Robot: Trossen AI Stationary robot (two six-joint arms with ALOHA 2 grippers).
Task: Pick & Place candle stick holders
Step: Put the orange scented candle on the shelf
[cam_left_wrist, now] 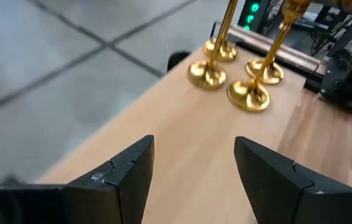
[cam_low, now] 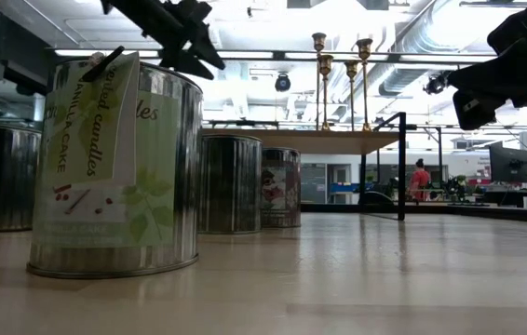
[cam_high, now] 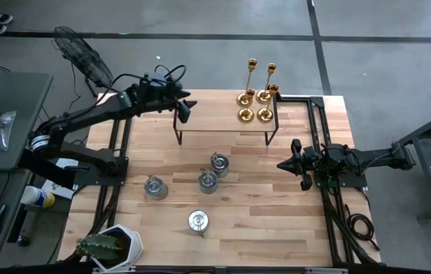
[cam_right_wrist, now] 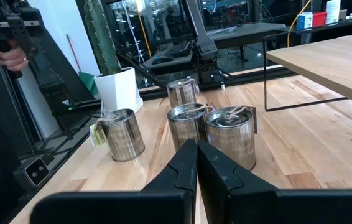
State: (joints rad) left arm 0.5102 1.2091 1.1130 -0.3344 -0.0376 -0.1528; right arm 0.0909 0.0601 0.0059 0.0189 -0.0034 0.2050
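Several gold candlesticks stand by their round bases on the right end of a raised wooden shelf at the table's far side; their bases show in the left wrist view. Several silver tins stand on the table in front of the shelf, and show again in the right wrist view. My left gripper hangs open over the shelf's left end, pointing along it toward the candlesticks, with nothing between its fingers. My right gripper rests shut at the table's right side.
A cactus in a white pot stands at the table's near left corner. The shelf has thin black legs. Black frame rails run along the table's right side. A person's hand shows beyond the table. Bare wood lies between tins and right arm.
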